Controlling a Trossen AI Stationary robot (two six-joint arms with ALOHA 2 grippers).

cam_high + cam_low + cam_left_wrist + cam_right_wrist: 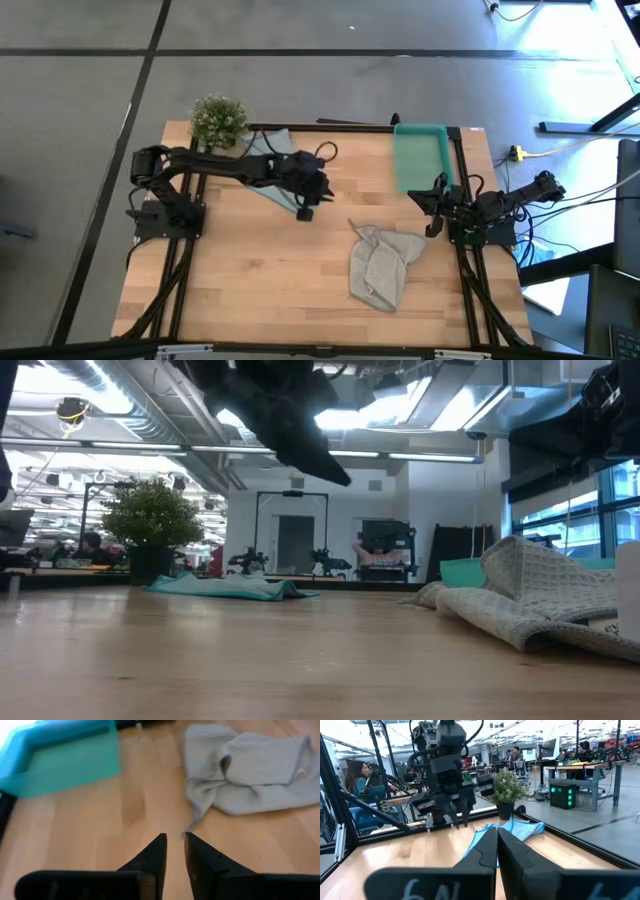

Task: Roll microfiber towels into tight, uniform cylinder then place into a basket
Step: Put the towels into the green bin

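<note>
Grey-beige and crumpled, one microfiber towel [383, 264] lies in a loose heap on the wooden table [250, 270], right of centre and nearer the front edge, with a thin corner trailing toward the middle. In the low view it rises in soft folds [540, 600] at the right. The light blue towel [268, 160] lies spread and rumpled at the far left of the table, partly under the left arm and just beside the small bushy green plant [218, 119]; the low view shows it as a flat teal-blue shape [232, 588] next to the plant's pot. Neither towel is rolled. The teal-green basket [421, 153] stands at the far right corner, well apart from both towels, with nothing visible inside it.

The left gripper [305, 205] hangs above the bare wood between the blue towel and the grey one, touching neither. Its own camera shows its fingers [200, 860] nearly pressed together, only a slim gap between the tips, holding nothing, with the grey towel's trailing corner just ahead of them. The right gripper [432, 212] waits at the table's right edge, near the basket's front end, its fingers [520, 852] closed against each other and empty. People sit at desks in the room beyond.
</note>
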